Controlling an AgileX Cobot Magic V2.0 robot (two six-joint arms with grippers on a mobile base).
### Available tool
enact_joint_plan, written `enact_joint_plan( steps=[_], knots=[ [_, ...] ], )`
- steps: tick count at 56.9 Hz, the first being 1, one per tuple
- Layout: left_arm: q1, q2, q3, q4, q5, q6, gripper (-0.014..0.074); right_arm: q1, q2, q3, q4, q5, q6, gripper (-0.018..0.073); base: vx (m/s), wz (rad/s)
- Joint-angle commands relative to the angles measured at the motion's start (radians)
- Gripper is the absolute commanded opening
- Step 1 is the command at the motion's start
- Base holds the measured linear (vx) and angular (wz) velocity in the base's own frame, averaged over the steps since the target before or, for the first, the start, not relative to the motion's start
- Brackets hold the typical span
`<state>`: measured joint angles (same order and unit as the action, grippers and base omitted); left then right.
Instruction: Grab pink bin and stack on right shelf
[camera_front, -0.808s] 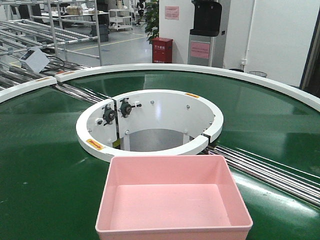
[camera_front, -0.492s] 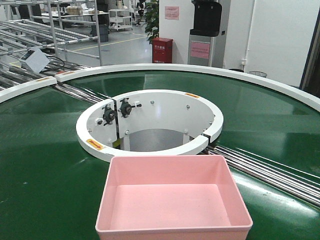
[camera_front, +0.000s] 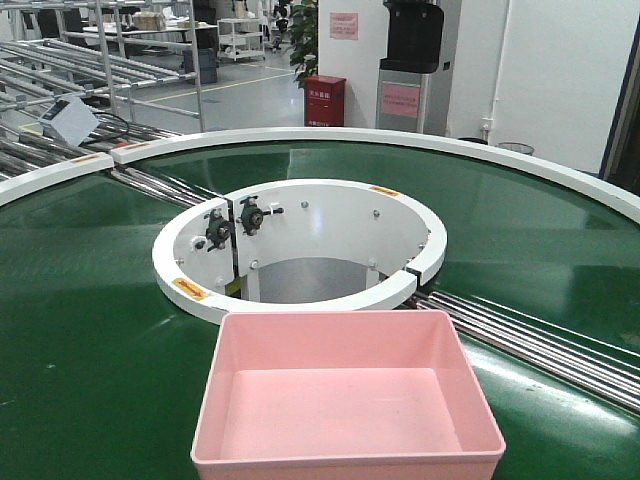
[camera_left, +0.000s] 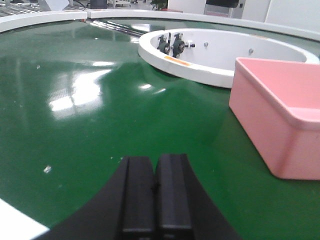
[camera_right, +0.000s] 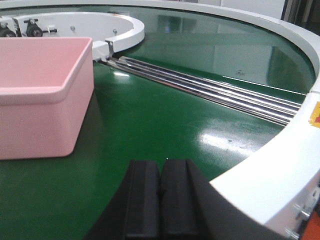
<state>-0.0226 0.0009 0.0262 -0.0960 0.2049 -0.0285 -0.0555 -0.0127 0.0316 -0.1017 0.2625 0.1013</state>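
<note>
The pink bin (camera_front: 347, 400) sits empty on the green curved conveyor belt (camera_front: 90, 360), at the near centre of the front view. In the left wrist view the bin (camera_left: 280, 115) is ahead to the right of my left gripper (camera_left: 155, 162), which is shut and empty above the belt. In the right wrist view the bin (camera_right: 42, 95) is ahead to the left of my right gripper (camera_right: 160, 165), which is also shut and empty. Neither gripper touches the bin. The right shelf is out of view.
A white ring housing (camera_front: 300, 245) with bearings stands in the belt's centre behind the bin. Steel rollers (camera_right: 210, 87) cross the belt to the right. The belt's white outer rim (camera_right: 280, 175) is close beside my right gripper. Racks stand far back left (camera_front: 90, 50).
</note>
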Motion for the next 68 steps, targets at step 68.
enact_joint_plan(
  steps=[68],
  knots=[
    [0.0,0.647,-0.483,-0.006,-0.293,0.29,0.0288,-0.006,0.732,-0.555,-0.002,-0.213,0.022,0.027,0.0,0.0]
  ],
)
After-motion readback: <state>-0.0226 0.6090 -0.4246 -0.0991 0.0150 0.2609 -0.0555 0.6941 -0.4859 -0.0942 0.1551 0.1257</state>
